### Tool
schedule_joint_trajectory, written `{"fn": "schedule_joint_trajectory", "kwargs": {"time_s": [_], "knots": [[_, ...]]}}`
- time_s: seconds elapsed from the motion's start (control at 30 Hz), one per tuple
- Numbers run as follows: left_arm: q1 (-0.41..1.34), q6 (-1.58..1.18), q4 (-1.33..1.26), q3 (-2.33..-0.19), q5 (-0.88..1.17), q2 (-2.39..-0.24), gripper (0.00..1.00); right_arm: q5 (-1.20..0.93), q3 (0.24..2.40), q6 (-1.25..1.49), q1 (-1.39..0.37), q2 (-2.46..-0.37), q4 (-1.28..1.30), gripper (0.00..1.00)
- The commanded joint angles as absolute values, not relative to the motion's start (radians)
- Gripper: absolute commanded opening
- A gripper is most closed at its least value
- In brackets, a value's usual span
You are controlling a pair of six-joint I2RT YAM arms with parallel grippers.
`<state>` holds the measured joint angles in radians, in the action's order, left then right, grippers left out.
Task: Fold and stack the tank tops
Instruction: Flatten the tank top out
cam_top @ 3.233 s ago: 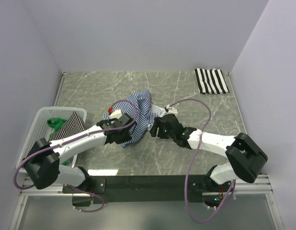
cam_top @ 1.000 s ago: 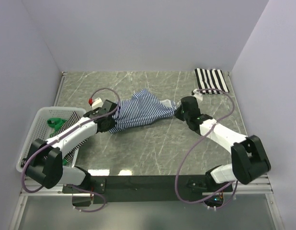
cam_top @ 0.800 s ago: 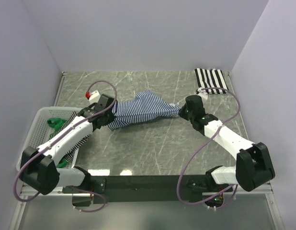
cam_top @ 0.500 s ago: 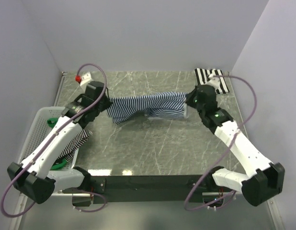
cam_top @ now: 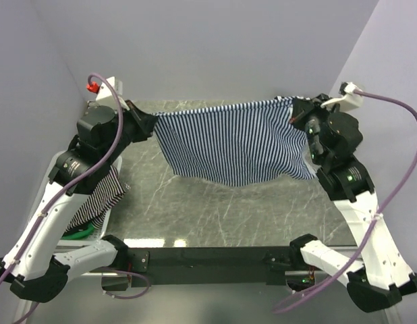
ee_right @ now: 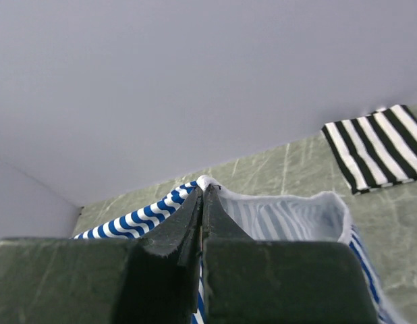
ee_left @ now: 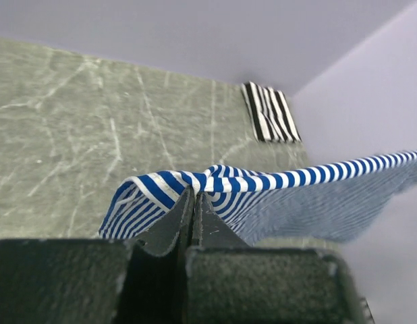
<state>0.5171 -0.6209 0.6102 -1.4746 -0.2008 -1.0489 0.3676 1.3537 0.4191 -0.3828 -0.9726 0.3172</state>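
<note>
Two grippers hold one thin navy-and-white striped tank top spread between them above the green marbled tabletop, its top edge pulled into a nearly straight line and its lower edge sagging in a curve, apparently clear of the surface. The left gripper is pinched tight on the end of that edge farther from the folded black-and-white tank top. In the left wrist view its dark fingers meet with no gap, and the blue-and-white cloth bunches out just past their tips. The right gripper is clamped the same way on the end of the edge nearer the folded tank top. The right wrist view shows its fingers pressed together on a white-trimmed opening, with the pale inside of the garment sagging open just beyond them. The folded black-and-white tank top lies flat on the tabletop in the far corner by the walls, broad stripes up. Seen from the right wrist it sits just past the held garment and apart from it. From the overhead camera it is hidden behind the right gripper and the hanging cloth. Another finely striped garment lies bunched beneath the left arm, well apart from the folded tank top, across the tabletop from it, with something green showing at its near edge.
</note>
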Motion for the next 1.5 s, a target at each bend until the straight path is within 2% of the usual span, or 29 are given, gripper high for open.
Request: {"fn": "schedule_joint_trajectory", "kwargs": {"time_s": [0.0,0.2,0.37,0.5,0.7,0.83,0.93,1.03,1.1,1.17,1.27,1.3,1.37,1.4,1.47], "knots": [[0.574,-0.552,0.612,-1.496,-0.176,-1.023,0.01,0.469,1.321,0.368,-0.365,-0.887,0.316,0.0],[0.626,-0.549,0.629,-1.54,-0.268,-1.025,0.01,0.469,1.312,0.351,-0.365,-0.864,0.316,0.0],[0.608,-0.548,0.577,-1.577,-0.394,-1.138,0.01,0.408,1.367,0.324,-0.357,-1.013,0.29,0.0],[0.451,-0.592,0.476,-1.617,-0.232,-1.264,0.01,0.325,1.417,0.322,-0.321,-1.135,0.233,0.0],[0.325,-0.611,0.374,-1.814,-0.109,-1.508,0.01,0.162,1.656,0.351,-0.22,-1.403,0.215,0.0],[0.275,-0.606,0.393,-2.073,-0.04,-1.694,0.01,0.098,1.926,0.387,-0.183,-1.595,0.262,0.0],[0.244,-0.598,0.442,-2.225,-0.009,-1.767,0.01,0.089,2.096,0.388,-0.183,-1.678,0.324,0.0],[0.233,-0.598,0.456,-2.202,-0.009,-1.737,0.01,0.087,2.145,0.403,-0.181,-1.698,0.396,0.0],[0.232,-0.604,0.448,-2.067,-0.024,-1.691,0.01,0.086,2.071,0.422,-0.181,-1.668,0.403,0.0],[0.23,-0.639,0.445,-1.946,-0.025,-1.606,0.01,0.08,1.869,0.443,-0.181,-1.583,0.364,0.0],[0.232,-0.735,0.394,-1.61,-0.009,-1.455,0.01,0.061,1.538,0.488,-0.181,-1.448,0.301,0.0],[0.233,-0.759,0.378,-1.421,0.027,-1.378,0.01,0.057,1.447,0.518,-0.181,-1.415,0.282,0.0],[0.241,-0.839,0.335,-1.23,0.043,-1.309,0.01,0.029,1.173,0.544,-0.183,-1.329,0.217,0.0],[0.255,-0.856,0.315,-1.054,0.052,-1.28,0.01,0.005,1.081,0.575,-0.183,-1.307,0.19,0.0],[0.278,-0.912,0.269,-0.9,0.064,-1.206,0.01,0.003,0.857,0.597,-0.183,-1.27,0.122,0.03]]}}
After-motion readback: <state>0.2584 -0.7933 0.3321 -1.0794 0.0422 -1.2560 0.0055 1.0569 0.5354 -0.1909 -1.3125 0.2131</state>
